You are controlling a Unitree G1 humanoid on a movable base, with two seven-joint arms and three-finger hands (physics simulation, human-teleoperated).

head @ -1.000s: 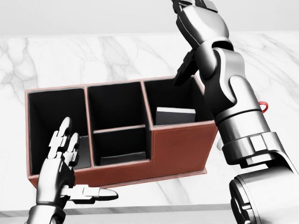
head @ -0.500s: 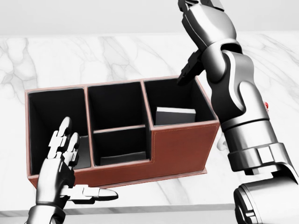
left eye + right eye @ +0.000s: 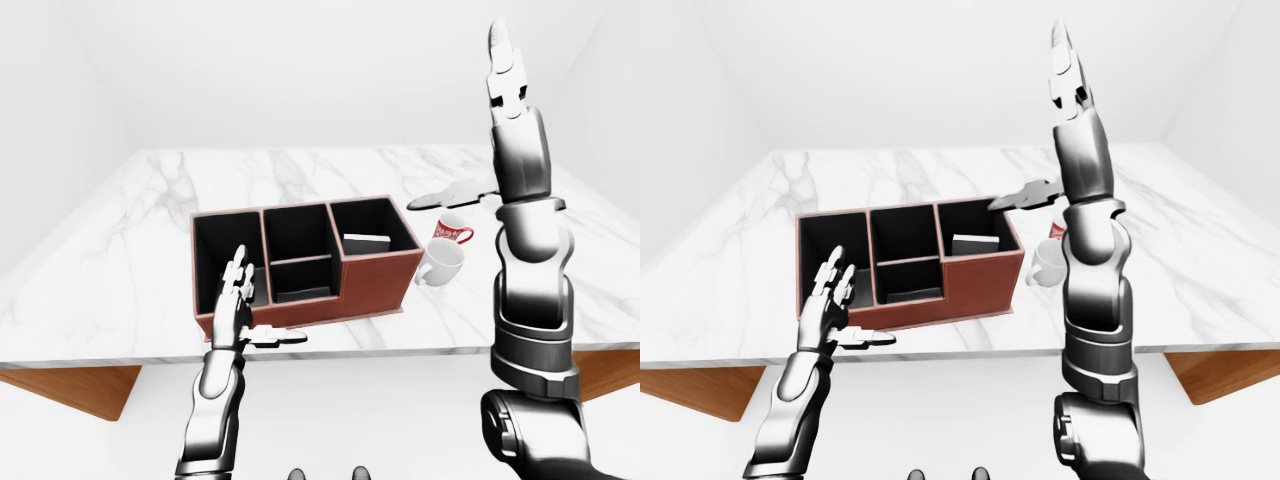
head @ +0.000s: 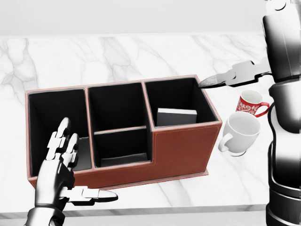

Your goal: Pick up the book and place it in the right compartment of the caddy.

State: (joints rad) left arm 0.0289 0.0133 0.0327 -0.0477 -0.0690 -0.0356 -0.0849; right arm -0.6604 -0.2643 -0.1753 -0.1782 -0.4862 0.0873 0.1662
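White room, marble desk (image 4: 117, 52). Caddy (image 4: 183, 146): book (image 4: 176, 116) already in right compartment, below raised right hand (image 3: 505, 75), fingers spread, empty. Left hand (image 4: 61, 160) open beside caddy. Task apparently complete.

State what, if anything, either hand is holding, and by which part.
Nothing. The left hand and right hand are open and empty; the book lies in the caddy.

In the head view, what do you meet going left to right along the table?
left hand → caddy with the book in its right compartment → white mug → red patterned mug → right arm at the right edge.
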